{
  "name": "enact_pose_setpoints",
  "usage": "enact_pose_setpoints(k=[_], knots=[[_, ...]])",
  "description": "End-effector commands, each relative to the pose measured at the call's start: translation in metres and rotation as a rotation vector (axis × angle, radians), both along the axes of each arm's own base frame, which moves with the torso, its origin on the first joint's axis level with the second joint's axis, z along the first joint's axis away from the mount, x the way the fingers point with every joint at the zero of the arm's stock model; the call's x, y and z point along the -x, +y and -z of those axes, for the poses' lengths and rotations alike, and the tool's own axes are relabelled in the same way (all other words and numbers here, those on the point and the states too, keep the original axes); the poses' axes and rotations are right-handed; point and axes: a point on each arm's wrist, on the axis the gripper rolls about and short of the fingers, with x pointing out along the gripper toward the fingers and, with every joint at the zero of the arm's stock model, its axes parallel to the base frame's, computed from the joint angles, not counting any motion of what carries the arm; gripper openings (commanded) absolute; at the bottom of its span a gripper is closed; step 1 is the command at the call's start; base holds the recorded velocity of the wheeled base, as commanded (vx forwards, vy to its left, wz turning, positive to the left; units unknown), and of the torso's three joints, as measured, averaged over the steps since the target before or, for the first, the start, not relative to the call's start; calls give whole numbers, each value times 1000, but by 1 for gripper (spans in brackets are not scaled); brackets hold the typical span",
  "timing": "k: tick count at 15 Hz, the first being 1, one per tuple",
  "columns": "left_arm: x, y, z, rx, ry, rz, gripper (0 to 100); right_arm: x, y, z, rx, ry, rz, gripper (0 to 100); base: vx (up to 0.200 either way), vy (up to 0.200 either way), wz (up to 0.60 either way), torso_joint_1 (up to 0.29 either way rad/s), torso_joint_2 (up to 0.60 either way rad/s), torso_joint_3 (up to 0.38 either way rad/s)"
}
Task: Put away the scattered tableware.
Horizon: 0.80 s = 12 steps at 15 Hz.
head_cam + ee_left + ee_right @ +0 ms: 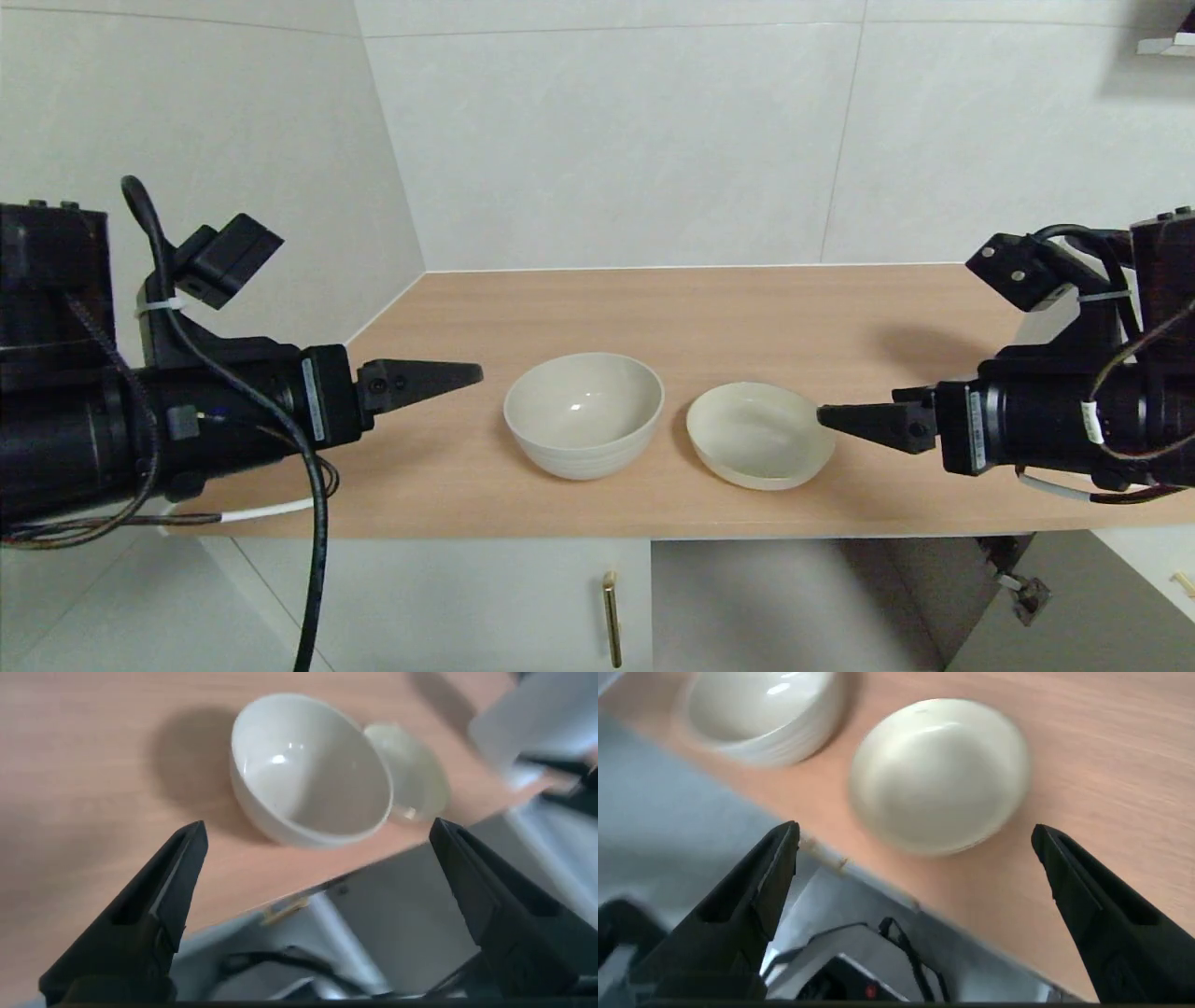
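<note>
Two pale bowls stand side by side near the front edge of the wooden counter [700,308]. The deeper, larger bowl [583,411] [308,770] [761,709] is on the left; the shallower, smaller bowl [761,434] [411,770] [938,770] is on the right. My left gripper [471,374] [318,829] hovers open just left of the large bowl, pointing at it, with nothing between its fingers. From the other side, my right gripper [826,415] [915,833] points at the small bowl's right rim, open and holding nothing.
A tiled wall runs along the counter's left side and back. Below the front edge is a cabinet door with a brass handle [611,618], and a hinge [1022,597] shows lower right. The back half of the counter is bare wood.
</note>
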Motion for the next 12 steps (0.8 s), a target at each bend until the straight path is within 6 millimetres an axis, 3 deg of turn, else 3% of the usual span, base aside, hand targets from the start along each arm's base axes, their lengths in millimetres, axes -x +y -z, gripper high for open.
enact_pose_setpoints(k=[1,4,12], knots=[[-14,-9,3,18,53,-14,100,-18,9,9,28,35,69,100,0,0,0,0,0,0],[-27,-17,10,2,129,-97,100,-32,14,12,16,60,171,100,0,0,0,0,0,0],[-47,-44,34,-42,225,-172,100,-30,13,10,12,54,173,100,0,0,0,0,0,0]])
